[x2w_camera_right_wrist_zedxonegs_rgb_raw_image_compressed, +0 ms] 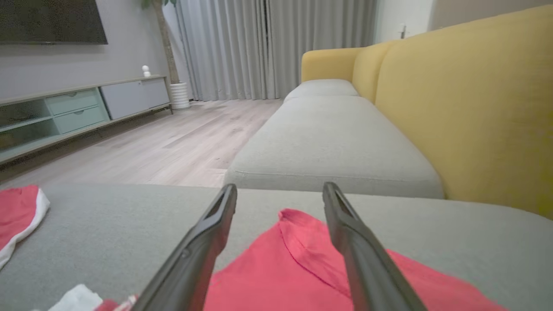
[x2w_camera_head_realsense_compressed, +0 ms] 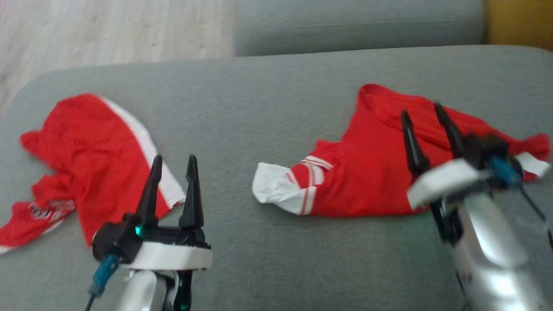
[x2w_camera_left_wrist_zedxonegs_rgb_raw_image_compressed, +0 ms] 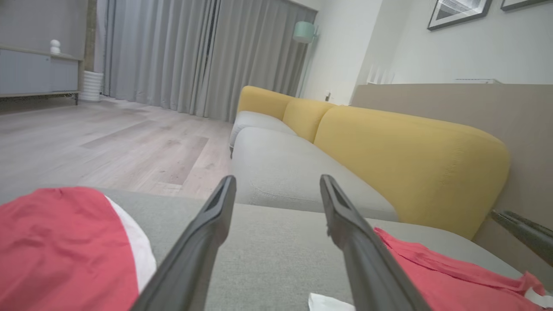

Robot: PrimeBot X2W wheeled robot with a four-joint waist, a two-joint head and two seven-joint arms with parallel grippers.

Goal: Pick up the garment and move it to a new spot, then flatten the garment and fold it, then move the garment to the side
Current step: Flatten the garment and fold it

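Note:
A crumpled red garment point(x2w_camera_head_realsense_compressed: 367, 172) with a white, red-striped sleeve lies on the right half of the grey cushion point(x2w_camera_head_realsense_compressed: 242, 108). My right gripper point(x2w_camera_head_realsense_compressed: 421, 109) hovers over it, open, with nothing between its fingers. The right wrist view has that gripper point(x2w_camera_right_wrist_zedxonegs_rgb_raw_image_compressed: 281, 185) just above the red cloth point(x2w_camera_right_wrist_zedxonegs_rgb_raw_image_compressed: 276, 280). A second red garment point(x2w_camera_head_realsense_compressed: 86, 147) with a white side stripe lies bunched at the left. My left gripper point(x2w_camera_head_realsense_compressed: 174, 157) stands open beside its right edge, above bare cushion. In the left wrist view the left gripper point(x2w_camera_left_wrist_zedxonegs_rgb_raw_image_compressed: 278, 177) points between the left garment point(x2w_camera_left_wrist_zedxonegs_rgb_raw_image_compressed: 56, 242) and the right garment point(x2w_camera_left_wrist_zedxonegs_rgb_raw_image_compressed: 432, 268).
The cushion's rounded far edge meets wooden floor point(x2w_camera_head_realsense_compressed: 108, 30) at the upper left, and another grey seat point(x2w_camera_head_realsense_compressed: 358, 26) lies beyond. A yellow backrest point(x2w_camera_right_wrist_zedxonegs_rgb_raw_image_compressed: 466, 108) runs along the right. Bare grey cushion separates the two garments. The other arm's dark finger point(x2w_camera_left_wrist_zedxonegs_rgb_raw_image_compressed: 522, 233) shows in the left wrist view.

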